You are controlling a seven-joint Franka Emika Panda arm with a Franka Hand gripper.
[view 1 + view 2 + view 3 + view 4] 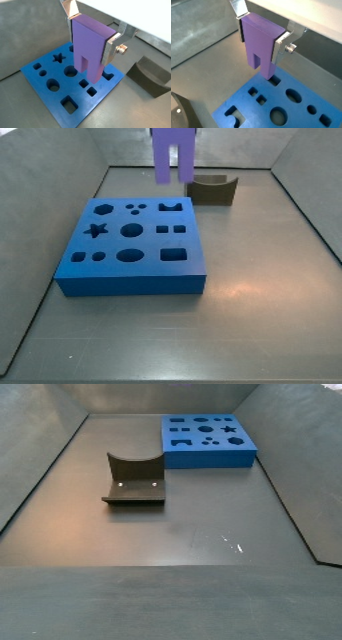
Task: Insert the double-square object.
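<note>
Gripper (93,31) pinching double-square object (90,47) between silver finger plates (113,44), jaws pressed against opposite faces of purple peg. Peg hanging upright below jaws, notched lower end well above blue board (63,100) in both wrist views, tip seeming near a small square hole (275,80); no contact with board. Board's star, round and square holes spread beneath jaws. Dark olive-brown block (153,75) with curved notch well off to one side of jaws, on grey floor. Same peg (173,150) seen in a side view, hanging above far edge of blue board (134,253), olive-brown block (213,189) just behind. Gripper out of frame where board (207,442) and block (134,479) stand apart.
</note>
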